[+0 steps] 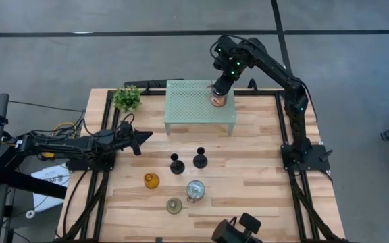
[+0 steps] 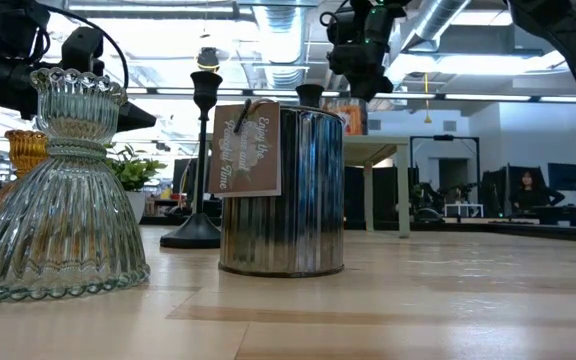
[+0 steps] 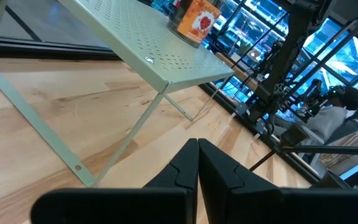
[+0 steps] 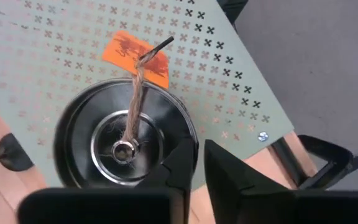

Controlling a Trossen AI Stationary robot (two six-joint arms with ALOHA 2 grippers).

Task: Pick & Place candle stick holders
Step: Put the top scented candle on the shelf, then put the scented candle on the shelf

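Note:
A silvery jar-like holder with an orange tag (image 1: pixel 218 99) stands on the pale green perforated shelf (image 1: pixel 188 108) near its far right corner. My right gripper (image 4: pixel 201 158) is over the jar's rim, its fingers nearly together. Five more holders stand on their bases on the wooden table: two black stemmed ones (image 1: pixel 176 164) (image 1: pixel 200 159), an amber one (image 1: pixel 151 180), a second silvery jar (image 1: pixel 195 190) and a pale green glass one (image 1: pixel 174 206). My left gripper (image 1: pixel 140 138) is shut and empty, well above the table at its left. My right gripper comes from above, pointing down, at the jar's rim (image 4: pixel 193 138) on one side. One finger (image 4: pixel 180 163) is over the jar's inside and the other (image 4: pixel 225 177) is outside it. The jar stands upright on the shelf.
A small green potted plant (image 1: pixel 127 98) stands at the far left by the shelf. The shelf's thin legs (image 3: pixel 126 143) reach down to the table. A dark device (image 1: pixel 238 231) sits at the near edge. A person (image 2: pixel 524 190) sits in the room beyond.

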